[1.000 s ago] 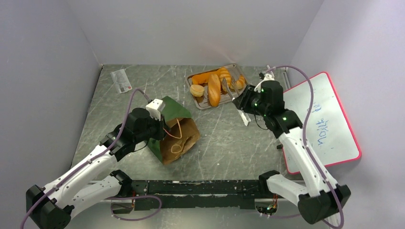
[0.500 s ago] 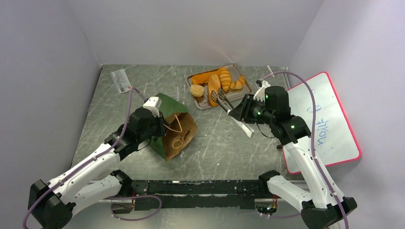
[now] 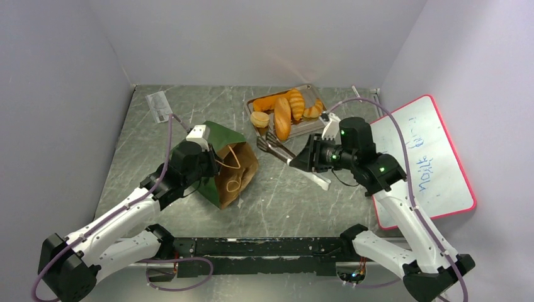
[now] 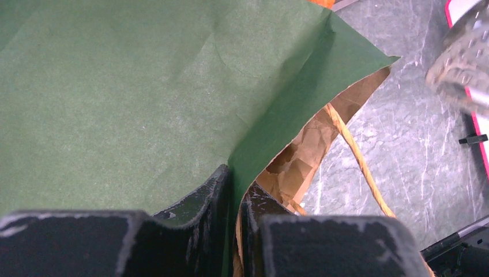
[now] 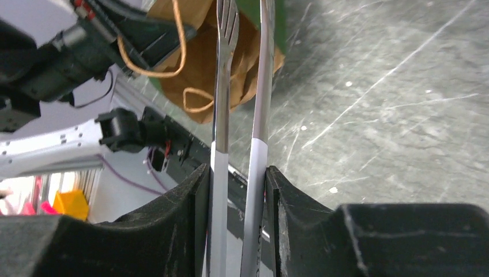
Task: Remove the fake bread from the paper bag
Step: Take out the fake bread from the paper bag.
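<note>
The dark green paper bag [image 3: 225, 139] lies on its side left of centre, its brown mouth and cord handles facing right. My left gripper [image 3: 203, 166] is shut on the bag's upper edge; the left wrist view shows the fingers [image 4: 235, 180] pinching the green paper [image 4: 144, 86]. My right gripper [image 3: 307, 158] is shut on metal tongs [image 3: 276, 148], whose empty tips point at the bag's mouth. In the right wrist view the tongs [image 5: 222, 86] run between my fingers [image 5: 236, 176] towards the bag [image 5: 202, 69]. Several fake bread pieces [image 3: 283, 117] lie on the tray. The bag's inside is partly visible.
The flat grey metal tray [image 3: 304, 127] sits at the back centre. A whiteboard with a red rim [image 3: 422, 157] leans at the right. A small card [image 3: 160, 106] lies at the back left. The white strip [image 3: 320, 180] under my right gripper is the handle end of the tongs.
My right gripper has moved left from the tray towards the bag's mouth with the tongs. My left gripper still holds the bag, which has shifted slightly.
</note>
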